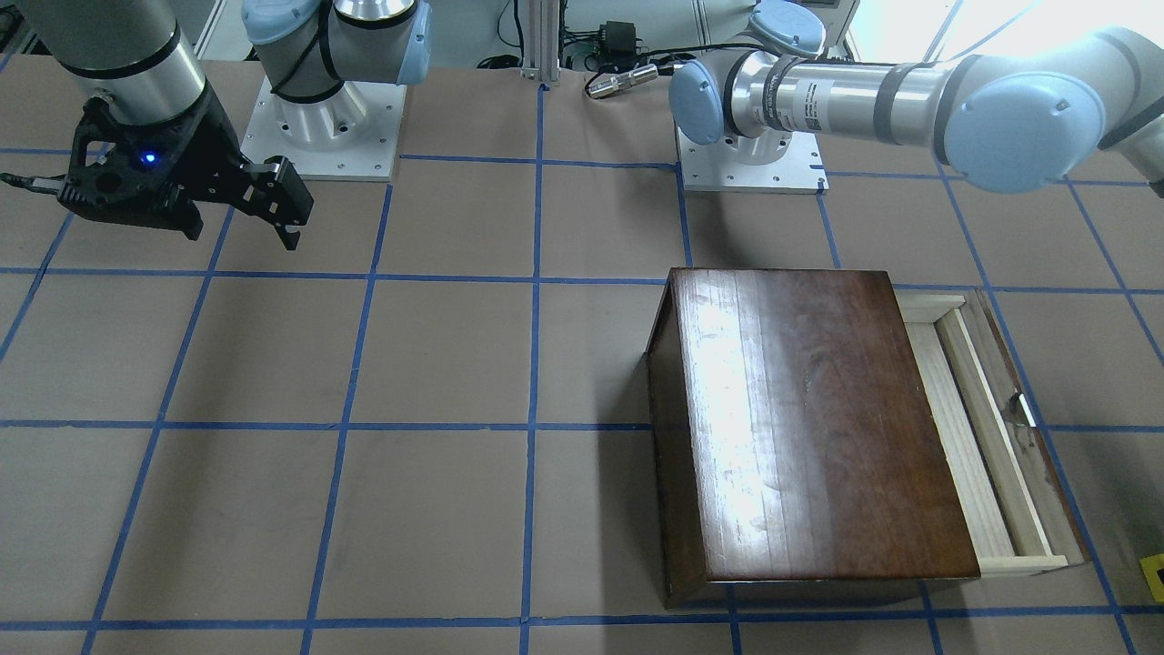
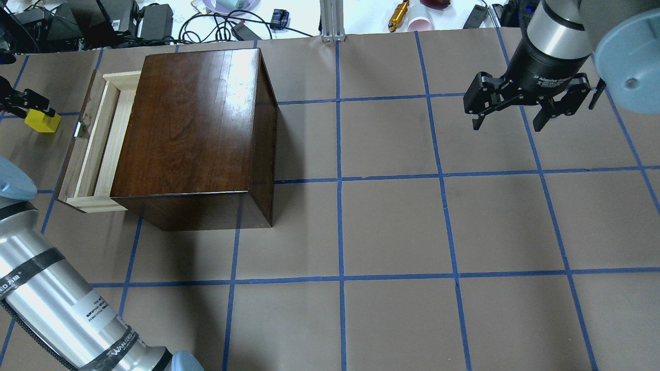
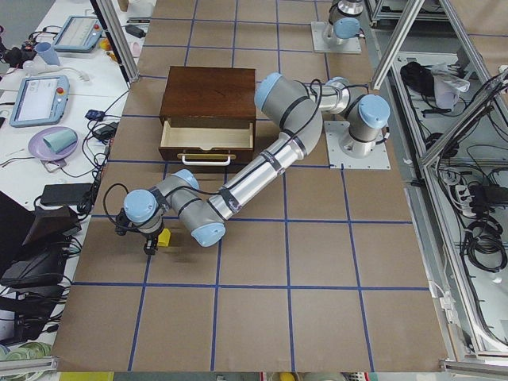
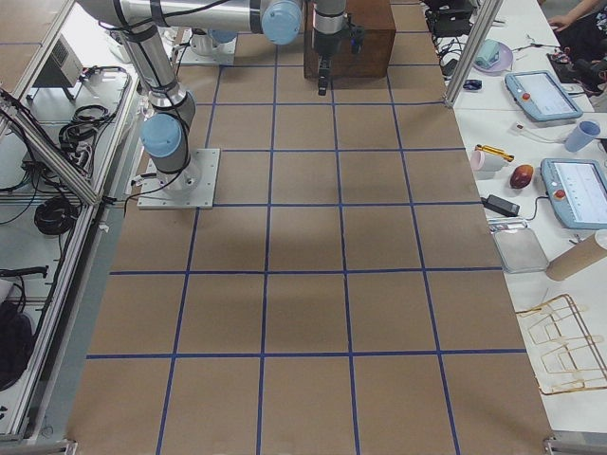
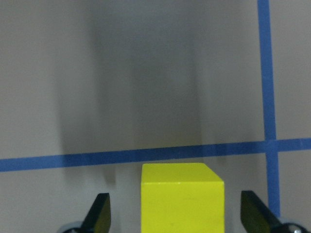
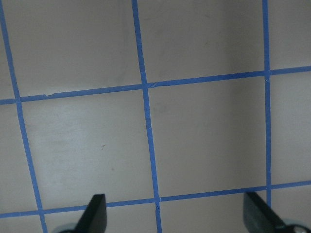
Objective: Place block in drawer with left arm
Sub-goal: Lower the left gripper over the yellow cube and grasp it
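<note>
The yellow block (image 5: 182, 196) sits on the table between the fingers of my left gripper (image 5: 177, 216), with a gap on each side; the gripper is open. In the overhead view the block (image 2: 43, 121) lies at the far left edge, left of the drawer (image 2: 98, 139), with the left gripper (image 2: 28, 105) over it. The drawer is pulled out of the dark-brown box (image 2: 196, 118) and its pale tray looks empty. It also shows in the front view (image 1: 964, 428). My right gripper (image 2: 510, 121) is open and empty, high over the table's far right.
Cables, power bricks and cups (image 2: 154, 20) lie beyond the table's far edge. The brown table carries a blue tape grid (image 2: 339, 180). The left arm's long silver link (image 2: 56, 309) crosses the near-left corner.
</note>
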Robot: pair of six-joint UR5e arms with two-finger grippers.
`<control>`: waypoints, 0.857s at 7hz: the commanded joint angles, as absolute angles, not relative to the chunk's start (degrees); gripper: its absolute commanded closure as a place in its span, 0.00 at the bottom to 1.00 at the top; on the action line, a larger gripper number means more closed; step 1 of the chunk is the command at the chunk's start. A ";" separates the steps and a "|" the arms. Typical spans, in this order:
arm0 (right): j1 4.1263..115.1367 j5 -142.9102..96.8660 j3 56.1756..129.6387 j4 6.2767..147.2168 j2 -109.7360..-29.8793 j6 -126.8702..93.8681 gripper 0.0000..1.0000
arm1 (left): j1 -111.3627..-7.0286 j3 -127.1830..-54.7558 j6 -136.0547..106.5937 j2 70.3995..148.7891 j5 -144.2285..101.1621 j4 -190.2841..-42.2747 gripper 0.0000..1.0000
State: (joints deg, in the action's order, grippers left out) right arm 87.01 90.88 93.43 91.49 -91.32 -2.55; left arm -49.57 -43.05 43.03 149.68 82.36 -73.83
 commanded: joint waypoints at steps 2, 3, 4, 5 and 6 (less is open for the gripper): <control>87.01 90.97 93.43 91.49 -91.32 -2.55 0.00 | -49.57 -43.24 43.24 150.03 82.35 -73.83 0.26; 87.01 90.88 93.43 91.49 -91.32 -2.55 0.00 | -49.57 -43.24 43.24 149.94 82.35 -73.83 0.41; 87.01 90.97 93.43 91.49 -91.32 -2.55 0.00 | -49.57 -43.24 43.59 149.85 82.35 -73.83 0.63; 87.01 90.88 93.43 91.49 -91.32 -2.55 0.00 | -49.66 -43.33 43.85 149.68 82.35 -73.83 0.79; 87.01 90.88 93.43 91.49 -91.32 -2.55 0.00 | -49.66 -43.59 43.94 149.24 82.44 -74.00 0.89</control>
State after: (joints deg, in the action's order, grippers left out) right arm 87.01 90.90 93.43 91.49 -91.32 -2.55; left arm -49.62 -43.37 43.75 149.66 82.37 -73.86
